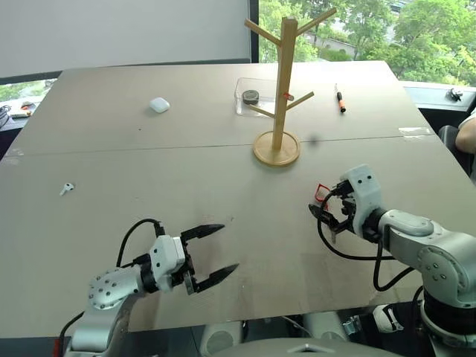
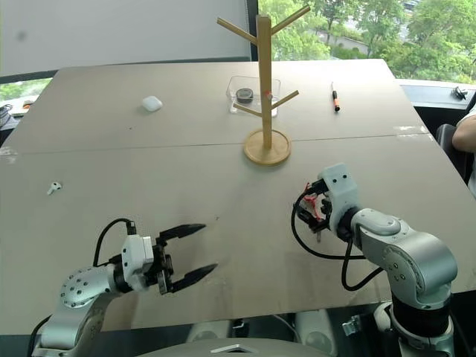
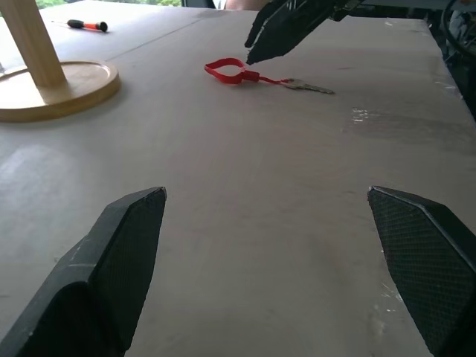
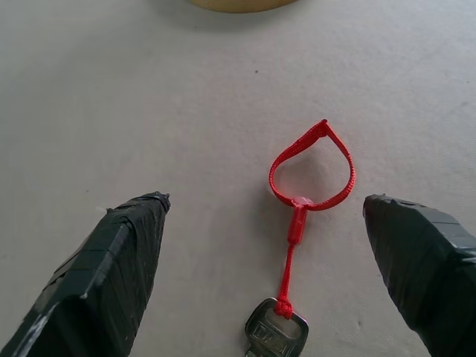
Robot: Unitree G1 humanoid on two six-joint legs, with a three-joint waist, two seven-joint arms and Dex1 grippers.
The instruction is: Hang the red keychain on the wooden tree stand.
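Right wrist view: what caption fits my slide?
Open right claw poised over the red keychain lying flat on the table.

Setting: an office or meeting room. Evidence: a large pale table (image 1: 149, 149) made of two tops butted together; a plain white wall behind it; a wide window (image 1: 372, 30) that looked out onto green trees; a person's arm (image 1: 467, 134) rested at the table's far right edge.
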